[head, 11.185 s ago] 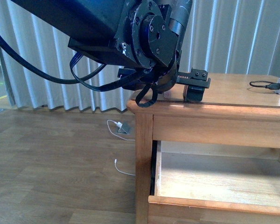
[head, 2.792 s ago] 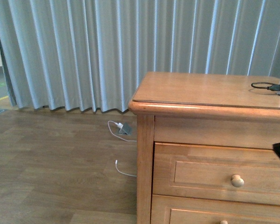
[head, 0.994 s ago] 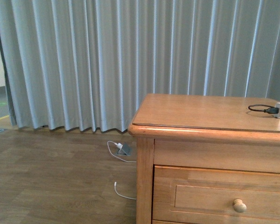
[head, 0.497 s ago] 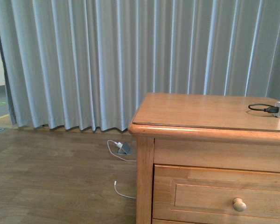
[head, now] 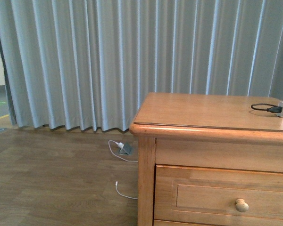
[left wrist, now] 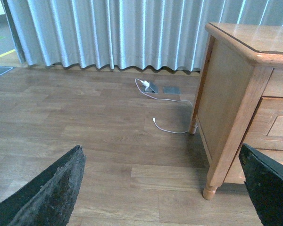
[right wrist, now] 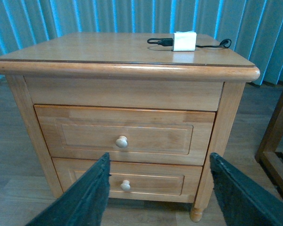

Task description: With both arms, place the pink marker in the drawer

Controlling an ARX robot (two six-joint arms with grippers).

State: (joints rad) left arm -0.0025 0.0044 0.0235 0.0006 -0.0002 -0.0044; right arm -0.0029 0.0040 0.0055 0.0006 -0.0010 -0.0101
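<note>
The drawer [right wrist: 124, 134] sits fully closed. Both sets of fingers, left [left wrist: 47, 188] and right [right wrist: 80, 197], are spread wide and hold nothing.

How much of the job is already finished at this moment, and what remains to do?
The drawer is shut and no marker shows on the dresser top, so the marker may already be inside, though that cannot be seen. Nothing is in hand: the left tool and right tool are open, empty and back from the dresser. Little seems left.
</note>
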